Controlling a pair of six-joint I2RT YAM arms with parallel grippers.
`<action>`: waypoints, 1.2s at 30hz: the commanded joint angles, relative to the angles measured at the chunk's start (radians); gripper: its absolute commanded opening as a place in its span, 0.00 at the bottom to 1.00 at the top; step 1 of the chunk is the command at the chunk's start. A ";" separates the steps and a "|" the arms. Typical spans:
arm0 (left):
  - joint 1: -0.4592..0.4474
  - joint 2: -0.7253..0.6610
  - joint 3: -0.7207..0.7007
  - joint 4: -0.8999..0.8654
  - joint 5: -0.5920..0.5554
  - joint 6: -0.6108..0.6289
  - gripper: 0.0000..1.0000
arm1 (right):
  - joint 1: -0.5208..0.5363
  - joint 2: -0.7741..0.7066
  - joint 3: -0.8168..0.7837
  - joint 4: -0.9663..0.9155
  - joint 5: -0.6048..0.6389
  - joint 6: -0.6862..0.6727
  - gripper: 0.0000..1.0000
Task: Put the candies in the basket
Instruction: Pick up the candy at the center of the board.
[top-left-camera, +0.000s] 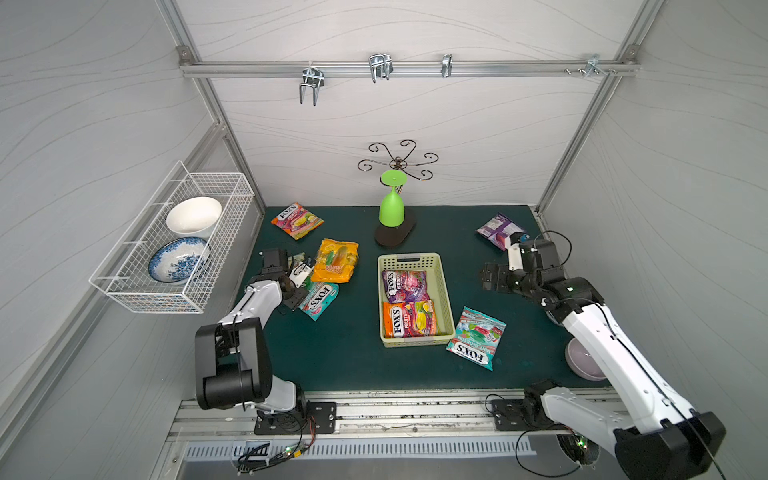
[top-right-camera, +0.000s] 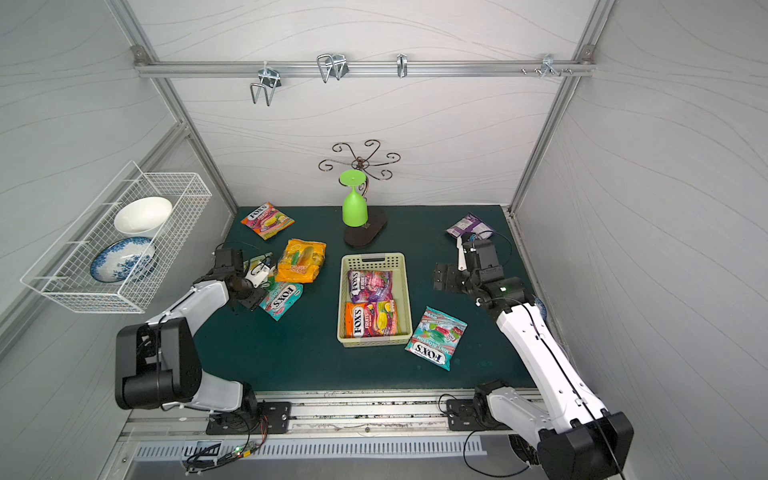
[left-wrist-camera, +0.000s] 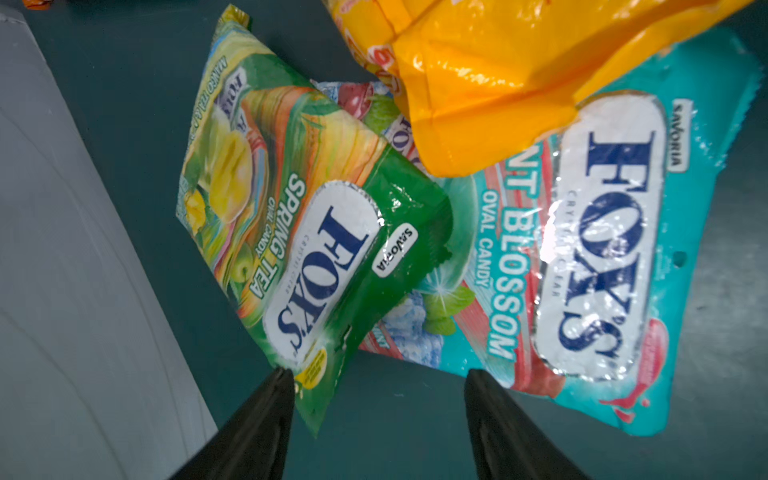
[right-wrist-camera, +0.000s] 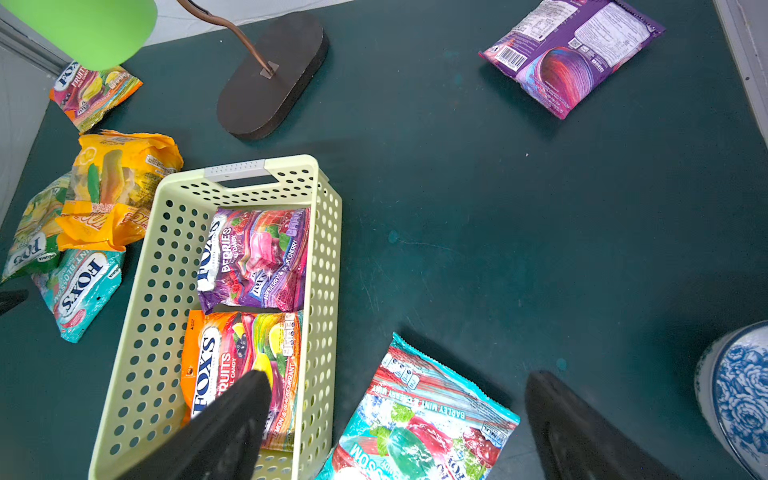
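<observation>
On your green mat (top-left-camera: 332, 357), the basket (top-left-camera: 409, 261) holds two candy bags (top-left-camera: 405, 286). Your left gripper (left-wrist-camera: 376, 374) is open over the green bag (left-wrist-camera: 291, 208), mostly hidden in both top views. Your right gripper (right-wrist-camera: 397, 374) is open, empty.

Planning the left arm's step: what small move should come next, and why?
Probably ease the left tool down over the corner of the green Spring Tea bag and close: the jaws stand open beside it, and that bag lies outside the basket.
</observation>
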 joint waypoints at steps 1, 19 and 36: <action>0.011 0.017 0.037 0.036 0.014 0.094 0.70 | -0.005 -0.012 0.006 0.007 0.011 -0.017 0.99; 0.053 0.167 0.112 0.135 -0.004 0.197 0.31 | -0.012 -0.003 0.021 -0.003 0.019 -0.013 0.99; 0.059 -0.033 0.229 0.021 0.076 0.042 0.00 | -0.014 -0.017 0.033 -0.003 -0.011 -0.006 0.99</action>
